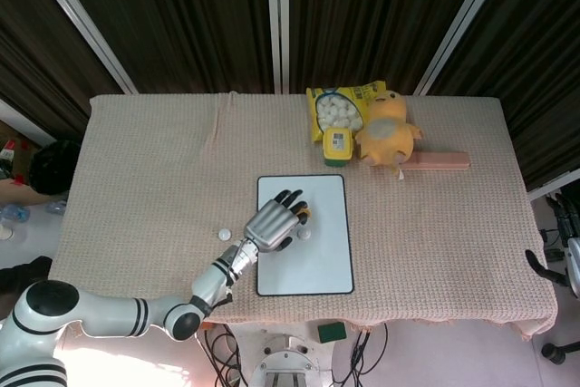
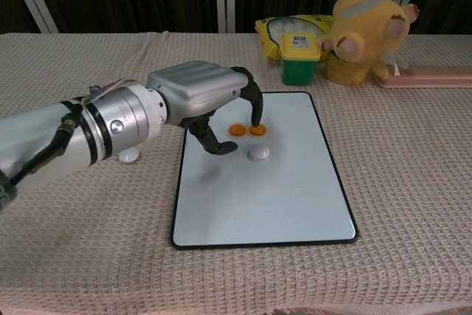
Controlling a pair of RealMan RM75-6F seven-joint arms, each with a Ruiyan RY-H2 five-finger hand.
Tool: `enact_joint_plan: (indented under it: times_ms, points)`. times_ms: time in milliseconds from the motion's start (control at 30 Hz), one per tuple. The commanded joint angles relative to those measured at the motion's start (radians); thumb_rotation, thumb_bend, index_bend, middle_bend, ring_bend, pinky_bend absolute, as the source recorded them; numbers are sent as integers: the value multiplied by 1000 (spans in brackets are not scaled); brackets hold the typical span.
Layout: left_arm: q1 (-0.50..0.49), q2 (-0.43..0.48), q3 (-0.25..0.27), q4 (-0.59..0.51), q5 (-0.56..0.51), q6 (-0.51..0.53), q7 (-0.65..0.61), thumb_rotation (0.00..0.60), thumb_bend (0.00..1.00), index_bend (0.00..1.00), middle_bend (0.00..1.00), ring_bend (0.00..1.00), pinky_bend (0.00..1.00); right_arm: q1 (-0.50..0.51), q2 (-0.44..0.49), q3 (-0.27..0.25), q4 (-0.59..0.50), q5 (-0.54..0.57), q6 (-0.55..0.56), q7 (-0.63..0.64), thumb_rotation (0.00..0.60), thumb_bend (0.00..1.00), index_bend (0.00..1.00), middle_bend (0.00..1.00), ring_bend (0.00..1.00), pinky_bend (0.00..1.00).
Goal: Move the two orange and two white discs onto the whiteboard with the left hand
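The whiteboard [image 2: 258, 197] [image 1: 322, 256] lies at the table's front middle. Two orange discs [image 2: 247, 130] sit side by side on its upper part, one orange disc [image 1: 304, 216] peeking out by the fingertips in the head view. A white disc [image 2: 259, 153] [image 1: 304, 234] lies on the board just below them. The second white disc [image 1: 224, 235] [image 2: 130, 156] rests on the cloth left of the board. My left hand [image 2: 199, 101] [image 1: 272, 222] hovers over the board's left part, fingers curled and apart, holding nothing. The right hand shows partly at the right edge of the head view.
At the back stand a yellow snack bag [image 1: 340, 106], a green jar with a yellow lid [image 2: 299, 57], a yellow plush toy [image 2: 365, 35] and a pink flat box [image 2: 431, 75]. The beige cloth [image 2: 88, 241] covers the whole table.
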Motion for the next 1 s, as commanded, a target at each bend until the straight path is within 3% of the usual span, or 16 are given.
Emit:
enact_joint_plan:
  times_ms: [33,400,1000]
  points:
    - [51,70,50,-73,-12,51,38,600,291,376,194,59,135,2,-1,-1,-2,-3,-1,0,600,280,0,0,0,0]
    - [168,193,139,-96,23,114,-46,600,284,380,194,58,135,7,-4,-1,-5,-8,-3,-9,600,279,0,0,0,0]
    - [244,131,159,78,141,114,-199,600,283,387,194,58,136,3,6,-4,-28,-11,6,-31,600,282,0,0,0,0]
